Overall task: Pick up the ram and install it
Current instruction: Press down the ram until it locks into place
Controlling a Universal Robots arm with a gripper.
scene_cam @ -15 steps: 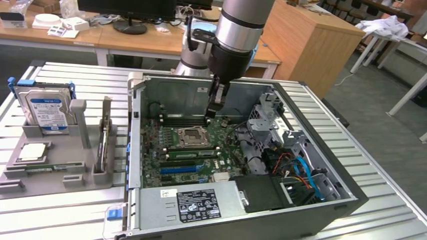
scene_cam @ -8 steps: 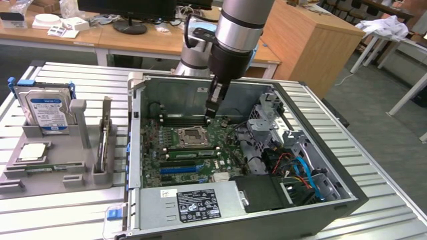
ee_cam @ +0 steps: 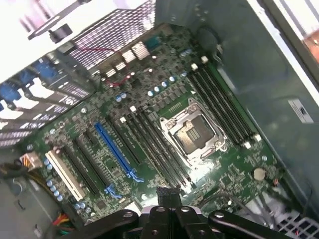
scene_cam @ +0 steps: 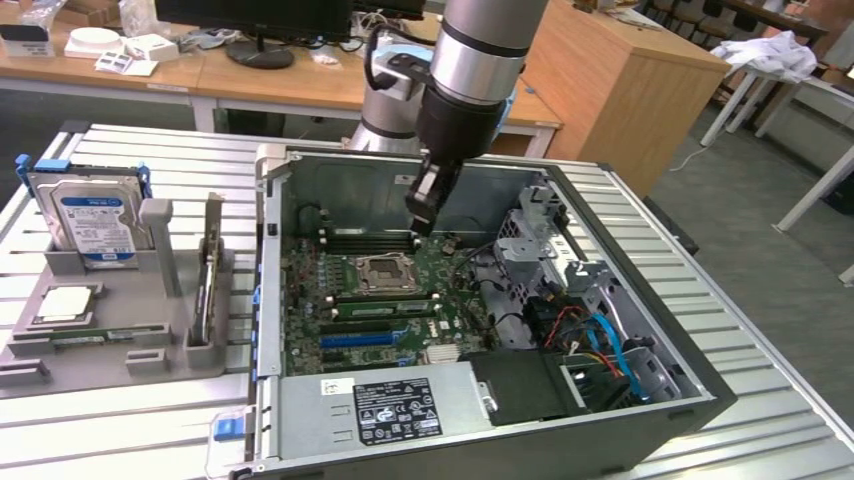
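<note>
The motherboard lies in the open case, tray to the exterior view's left.

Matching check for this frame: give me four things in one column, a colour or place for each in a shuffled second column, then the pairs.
1. gripper
2. hard drive
3. processor socket
4. long slot

A. blue, on the motherboard
B. above the motherboard, inside the open case
C. upright in the grey holder beside the case
D. empty, metal-framed, mid-board

Pairs: 1-B, 2-C, 3-D, 4-A
</note>
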